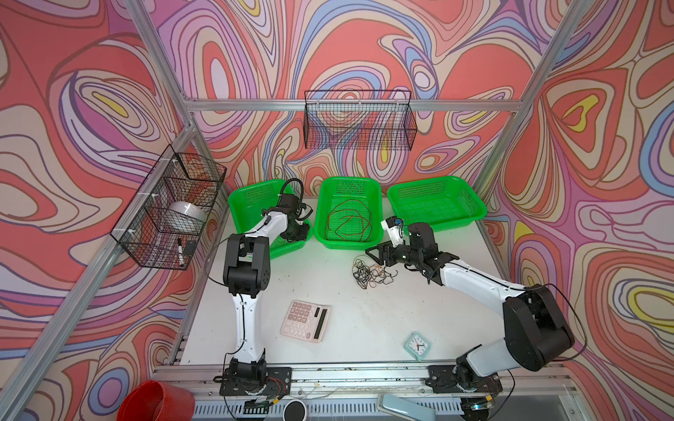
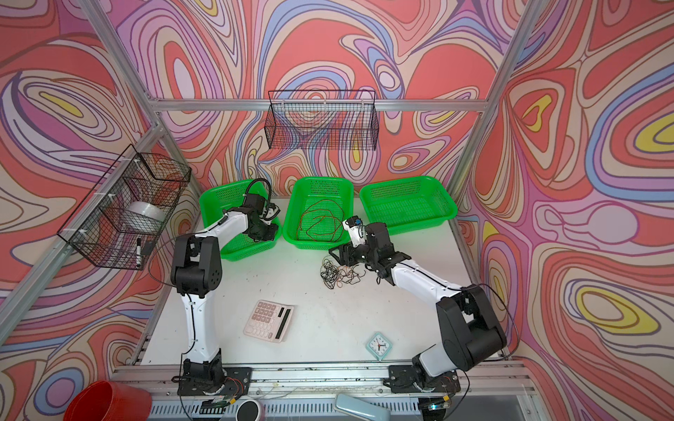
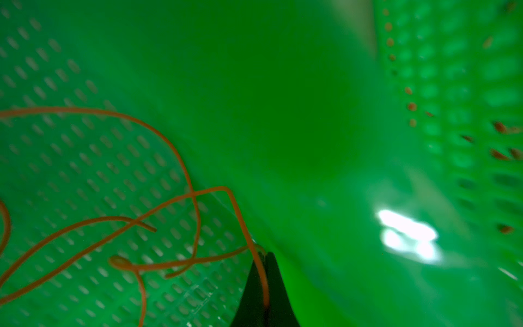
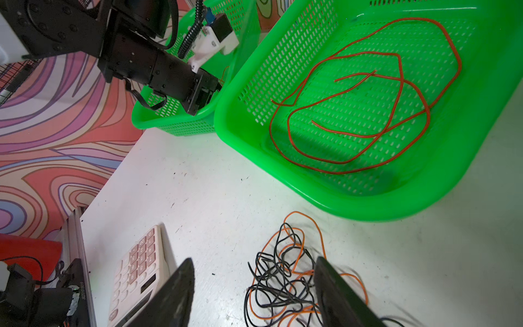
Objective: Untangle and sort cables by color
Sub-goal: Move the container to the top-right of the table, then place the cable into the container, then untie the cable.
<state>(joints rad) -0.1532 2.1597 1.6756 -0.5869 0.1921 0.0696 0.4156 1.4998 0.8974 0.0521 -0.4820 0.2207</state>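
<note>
Two fingers of the left gripper (image 3: 265, 257) were pressed together on an orange cable (image 3: 243, 220). The rest of this cable lay in loops on the floor of the left basket (image 1: 248, 204). The left arm rose from its base to a high elbow, then the forearm reached forward and the wrist bent down into that basket.

The right gripper (image 4: 254, 260) had its fingers spread wide and held nothing. It hung low over the tangle of black and orange cables (image 4: 283, 283), which lay on the table (image 1: 328, 284) just in front of the middle basket (image 1: 318, 204). Whether it touched the tangle I could not tell. The right arm was folded out to its side, with the forearm pointing inward. A red cable (image 4: 368, 113) lay loose in the middle basket. Nearer to the arm bases were a calculator (image 1: 305, 320) and a clock (image 1: 417, 345).
</note>
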